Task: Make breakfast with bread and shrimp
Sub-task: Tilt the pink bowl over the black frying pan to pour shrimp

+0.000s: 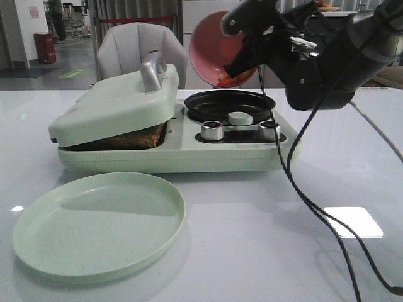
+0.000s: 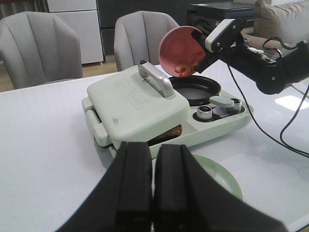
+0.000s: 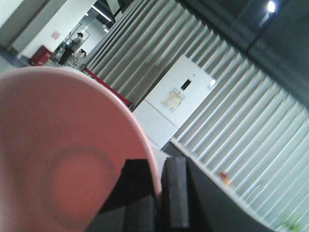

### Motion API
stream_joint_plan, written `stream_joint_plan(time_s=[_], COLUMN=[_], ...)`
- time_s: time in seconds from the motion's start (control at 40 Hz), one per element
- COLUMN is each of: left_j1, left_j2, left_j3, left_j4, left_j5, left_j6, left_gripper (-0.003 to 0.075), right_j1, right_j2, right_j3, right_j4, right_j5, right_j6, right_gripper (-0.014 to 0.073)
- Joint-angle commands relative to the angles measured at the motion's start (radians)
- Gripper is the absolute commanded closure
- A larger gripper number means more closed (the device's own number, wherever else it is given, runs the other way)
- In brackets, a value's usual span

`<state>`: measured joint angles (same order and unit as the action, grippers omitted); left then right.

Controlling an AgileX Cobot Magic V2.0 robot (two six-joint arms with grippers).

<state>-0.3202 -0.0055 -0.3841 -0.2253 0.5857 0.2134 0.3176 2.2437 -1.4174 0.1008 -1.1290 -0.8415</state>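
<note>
Now the right gripper pinches the tilted pink bowl above the black pan, shrimp at the lip; overtilt could miss. Bread sits under the lid; left gripper closed, empty.

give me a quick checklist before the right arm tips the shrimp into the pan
1. Right gripper clamped on the pink bowl rim: ok, the rim sits between its fingers.
2. Shrimp still in the bowl: ok, it lies at the lower edge of the steeply tilted bowl.
3. Bowl above the black pan: ok in the left wrist view; exact line-up cannot tell.
4. Pan empty: ok, nothing shows inside.
5. Bread under the lid: ok, a brown edge shows in the gap; the lid is not fully closed.
6. Left gripper out of the way: ok, shut and back from the maker.
</note>
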Motion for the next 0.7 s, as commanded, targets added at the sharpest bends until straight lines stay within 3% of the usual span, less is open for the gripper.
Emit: stream_joint_plan(time_s=[0.0, 0.28, 0.45, 0.55, 0.68], left_j1=[-0.002, -0.002, -0.002, -0.002, -0.002], left_j2=[0.003, 0.003, 0.003, 0.003, 0.003], left_j3=[-0.025, -0.025, -0.025, -0.025, -0.025], left_j4=[-0.016, -0.016, -0.016, -0.016, -0.016], left_j5=[-0.08, -0.08, -0.08, -0.08, -0.08], left_j6=[-0.008, -0.008, -0.008, -0.008, -0.008], left_gripper=[0.0608, 0.0608, 0.0608, 0.0608, 0.0608], right_j1=[-0.004, -0.002, -0.002, -0.002, -0.002], right_j2=[-0.077, -0.106, -0.116, -0.113, -0.115], right_j3=[-0.035, -0.033, -0.033, -0.033, -0.033], right_j4=[-0.072, -0.156, -0.156, -0.122, 0.037], right_j5=[-0.165, -0.165, -0.165, -0.165, -0.161], right_j6=[-0.167, -0.388, -0.394, -0.225, 0.186], right_gripper=[0.0456, 0.0456, 0.0456, 0.0456, 0.0456])
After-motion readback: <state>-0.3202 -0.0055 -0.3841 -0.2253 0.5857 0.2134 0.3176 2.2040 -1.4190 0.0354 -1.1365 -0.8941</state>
